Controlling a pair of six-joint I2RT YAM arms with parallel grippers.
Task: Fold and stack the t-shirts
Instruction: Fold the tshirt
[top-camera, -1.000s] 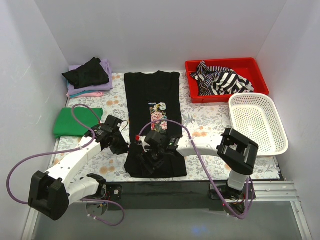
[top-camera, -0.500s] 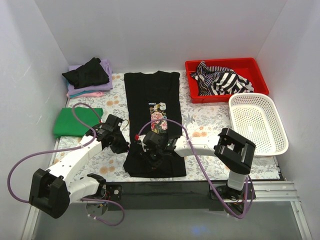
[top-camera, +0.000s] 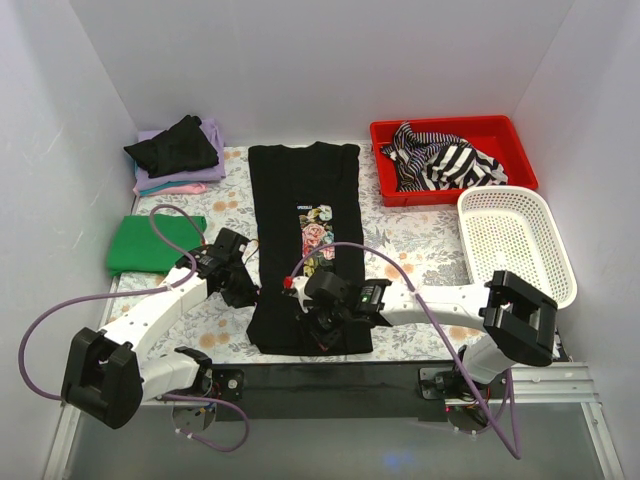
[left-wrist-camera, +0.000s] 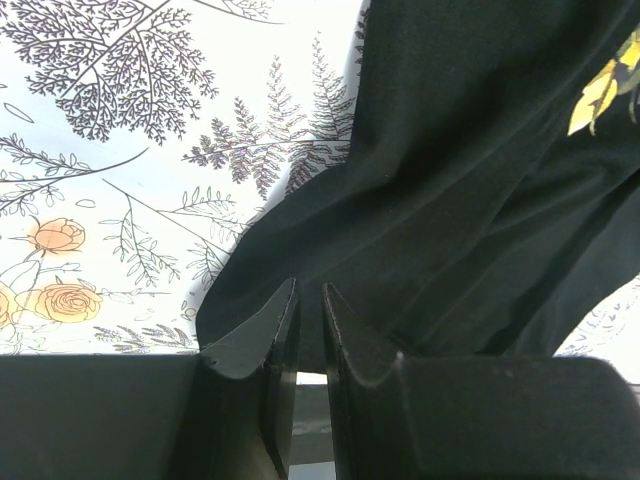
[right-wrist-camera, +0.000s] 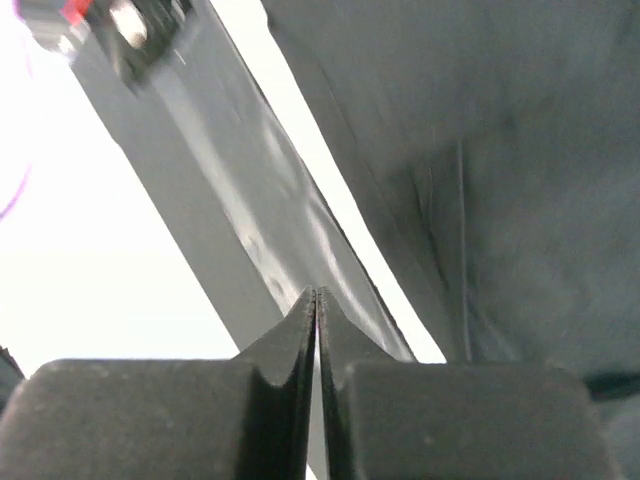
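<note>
A black t-shirt (top-camera: 300, 190) with a floral chest print lies flat and lengthwise in the middle of the table. My left gripper (top-camera: 243, 292) is at its lower left edge. In the left wrist view its jaws (left-wrist-camera: 310, 292) stand nearly together above the black cloth (left-wrist-camera: 450, 180). My right gripper (top-camera: 322, 325) is over the near hem. In the right wrist view it is shut (right-wrist-camera: 317, 292), with no cloth showing between the tips. There the shirt (right-wrist-camera: 520, 180) lies just to the right of the tips.
At the back left a crumpled black shirt (top-camera: 175, 145) lies on a lilac one (top-camera: 212, 165). A folded green shirt (top-camera: 150, 243) lies at the left. A striped shirt (top-camera: 445, 160) fills the red bin (top-camera: 450, 125). The white mesh basket (top-camera: 515, 245) stands at the right.
My right gripper's jaws have closed at the shirt's near hem, and its arm's elbow has swung out to the right. The left arm has hardly moved.
</note>
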